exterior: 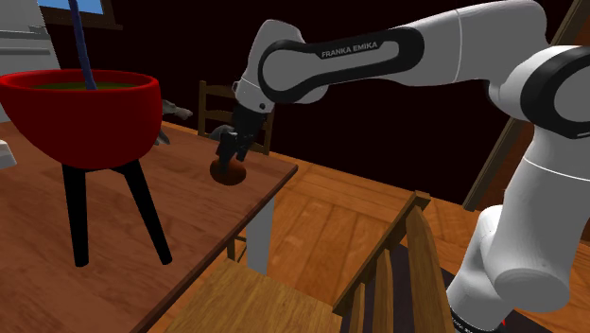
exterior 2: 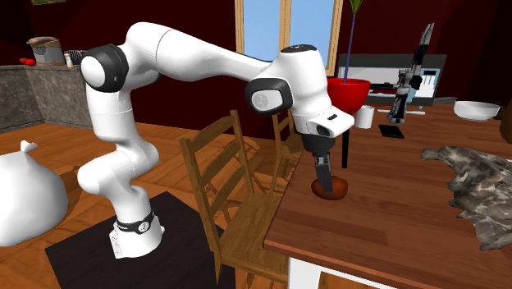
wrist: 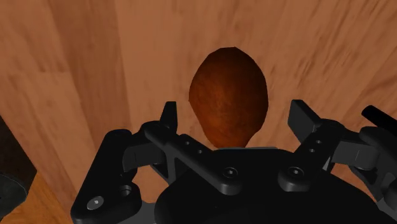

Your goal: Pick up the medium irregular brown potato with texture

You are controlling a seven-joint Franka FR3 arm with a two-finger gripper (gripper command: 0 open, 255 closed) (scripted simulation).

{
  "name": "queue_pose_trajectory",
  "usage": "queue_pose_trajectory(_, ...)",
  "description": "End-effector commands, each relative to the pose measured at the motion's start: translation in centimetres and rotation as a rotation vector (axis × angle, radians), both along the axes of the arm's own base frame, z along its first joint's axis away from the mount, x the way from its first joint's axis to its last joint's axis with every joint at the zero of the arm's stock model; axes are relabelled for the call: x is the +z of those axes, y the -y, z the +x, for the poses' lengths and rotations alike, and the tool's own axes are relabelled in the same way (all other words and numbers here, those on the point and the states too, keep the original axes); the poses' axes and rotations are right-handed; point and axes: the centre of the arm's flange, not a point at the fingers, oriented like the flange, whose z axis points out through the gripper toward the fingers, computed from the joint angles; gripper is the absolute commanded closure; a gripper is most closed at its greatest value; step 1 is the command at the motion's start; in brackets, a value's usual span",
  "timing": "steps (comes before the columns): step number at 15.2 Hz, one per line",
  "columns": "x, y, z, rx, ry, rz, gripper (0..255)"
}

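You're holding the jaws spread, straddling the potato (wrist: 228, 95) without touching it. It's sitting on the table (wrist: 76, 76) right between them, so looks like you're lining up the squeeze.

Near end of the potato (wrist: 228, 83) hidden behind the gripper (wrist: 235, 121)
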Motion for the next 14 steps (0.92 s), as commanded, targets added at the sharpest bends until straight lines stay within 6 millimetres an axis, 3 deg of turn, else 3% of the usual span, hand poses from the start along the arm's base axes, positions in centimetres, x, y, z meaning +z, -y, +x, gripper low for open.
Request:
queue_pose_trajectory(1, -0.9, 0.0, 0.0, 0.0, 0.001, 0.0, 0)
queue_pose_trajectory(2, -0.9, 0.0, 0.0, 0.0, 0.001, 0.0, 0)
queue_pose_trajectory(3, -0.9, 0.0, 0.0, 0.0, 0.001, 0.0, 255)
queue_pose_trajectory(12, -0.9, 0.0, 0.0, 0.0, 0.001, 0.0, 255)
queue_pose_trajectory(14, 0.2, 0.0, 0.0, 0.0, 0.001, 0.0, 255)
